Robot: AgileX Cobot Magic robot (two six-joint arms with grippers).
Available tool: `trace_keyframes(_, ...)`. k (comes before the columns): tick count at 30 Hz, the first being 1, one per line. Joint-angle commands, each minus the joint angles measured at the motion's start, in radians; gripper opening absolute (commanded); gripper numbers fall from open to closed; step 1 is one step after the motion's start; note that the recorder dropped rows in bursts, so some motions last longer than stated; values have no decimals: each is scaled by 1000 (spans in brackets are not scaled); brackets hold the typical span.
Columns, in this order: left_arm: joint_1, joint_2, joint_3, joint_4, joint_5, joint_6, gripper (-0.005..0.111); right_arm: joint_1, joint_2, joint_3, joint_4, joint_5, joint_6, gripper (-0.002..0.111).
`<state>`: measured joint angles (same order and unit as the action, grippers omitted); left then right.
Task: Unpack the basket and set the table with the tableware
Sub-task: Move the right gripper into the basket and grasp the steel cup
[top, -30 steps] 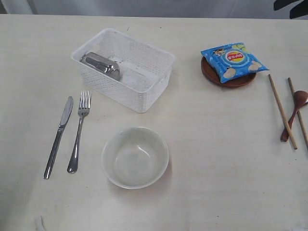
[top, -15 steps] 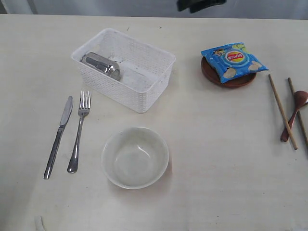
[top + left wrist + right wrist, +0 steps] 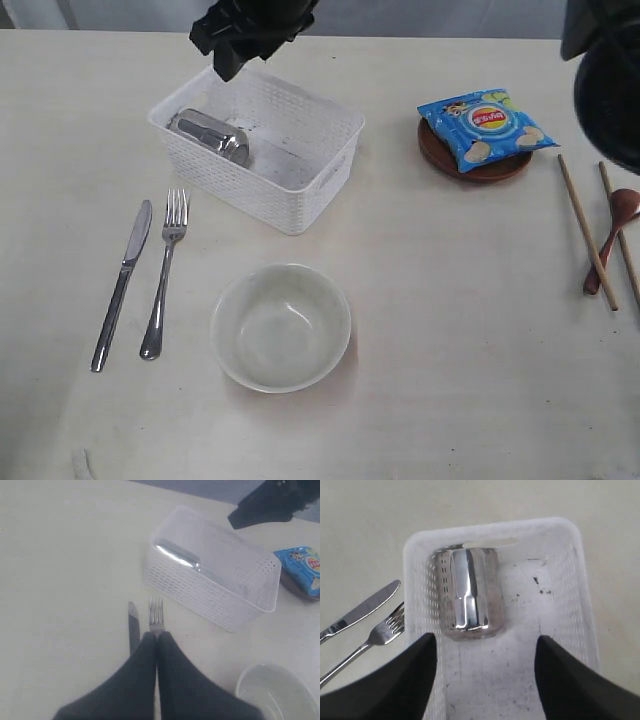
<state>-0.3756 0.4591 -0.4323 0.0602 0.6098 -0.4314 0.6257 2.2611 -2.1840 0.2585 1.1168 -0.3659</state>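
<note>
The white basket (image 3: 300, 205) stands on the table (image 3: 450, 330) with the steel cup (image 3: 210, 135) lying on its side inside. My right gripper (image 3: 240, 40) has reached across and hangs open above the basket (image 3: 570, 580), its fingers apart, the cup (image 3: 468, 592) just beyond them. Knife (image 3: 122, 280) and fork (image 3: 165, 270) lie left of the bowl (image 3: 281, 326). Chopsticks (image 3: 586, 230) and spoon (image 3: 612, 235) lie at the right. The left gripper (image 3: 157, 636) is shut and empty, short of the fork (image 3: 156, 616) and knife (image 3: 133, 627) and pointing toward them.
A blue chip bag (image 3: 485, 125) rests on the brown plate (image 3: 480, 168) at the back right. Part of the right arm (image 3: 610, 90) looms dark over the far right, above the chopsticks.
The right arm has swept in from the top right, leftward along the far edge, and now hangs over the basket. The tableware and the left gripper have not moved.
</note>
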Motion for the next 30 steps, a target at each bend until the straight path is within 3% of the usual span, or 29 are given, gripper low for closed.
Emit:
trace_keyframes(1, -7, -6, 6, -11, -8, 3, 0, 38, 56, -87, -19, 36, -62, 56)
trace_keyframes(14, -7, -6, 6, -11, -8, 5, 0, 87, 131, -95, -79, 23, -77, 56)
trace_keyframes(20, -7, -6, 6, -11, -8, 5, 0, 94, 165, -95, -79, -49, -77, 70)
trace_keyframes(30, -7, -6, 6, -11, -8, 5, 0, 97, 257, -95, -127, -162, -77, 69)
